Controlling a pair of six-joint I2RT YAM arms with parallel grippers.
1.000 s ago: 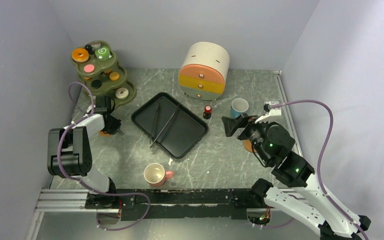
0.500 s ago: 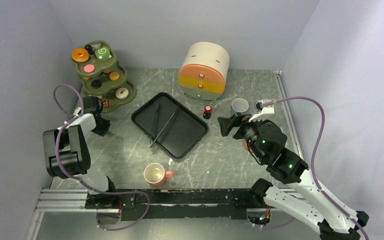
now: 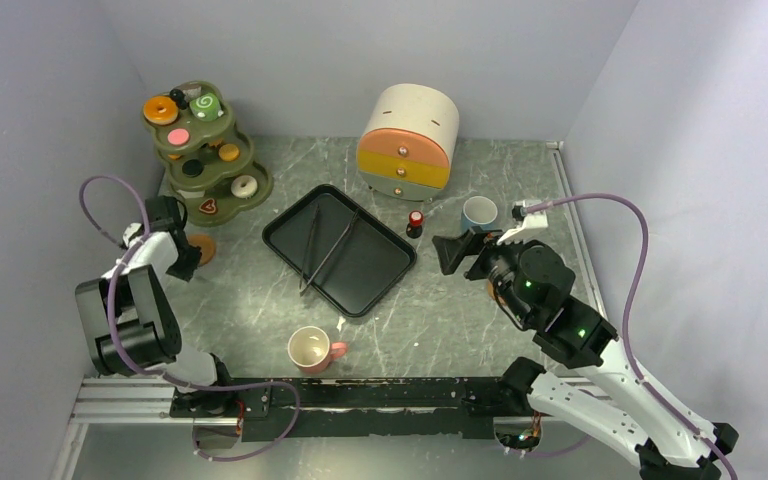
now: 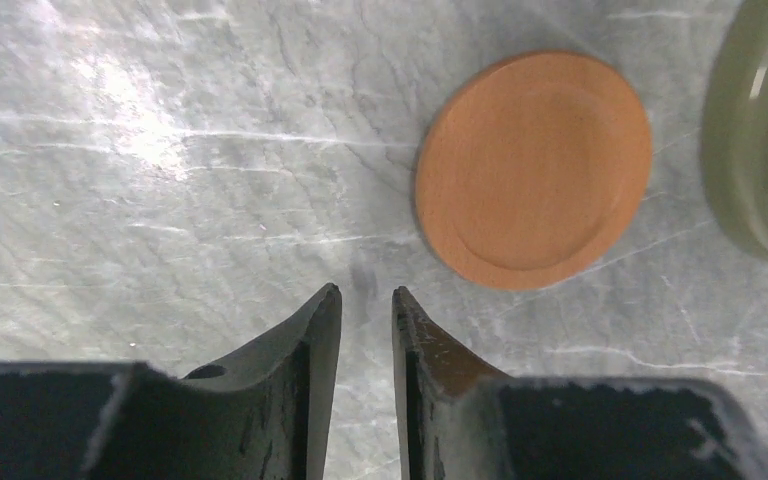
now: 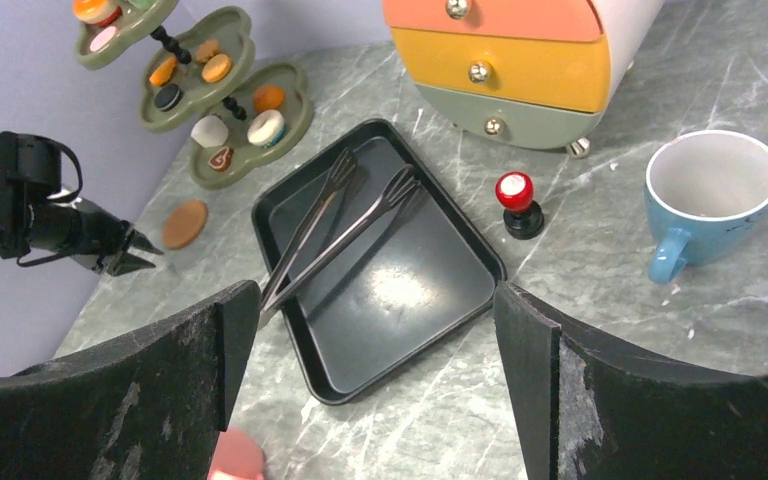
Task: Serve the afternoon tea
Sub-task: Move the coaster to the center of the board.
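Orange round wooden saucer (image 4: pixel 533 170) flat on the grey marbled bench (image 4: pixel 160 150), ahead and to the right of the left tool (image 4: pixel 365 291), apart from its tips, just beside the foot of the olive-green tiered stand (image 4: pixel 750 150). A disc, so no long axis to line up with. Left tool only slightly parted, gripping nothing, and by far the nearer. Right tool (image 5: pixel 375 290) spread wide and empty, well apart beyond the black rectangular tray (image 3: pixel 370 262), near the blue cup (image 5: pixel 712 190). Nothing between tips and saucer; only the stand's rim to mind.
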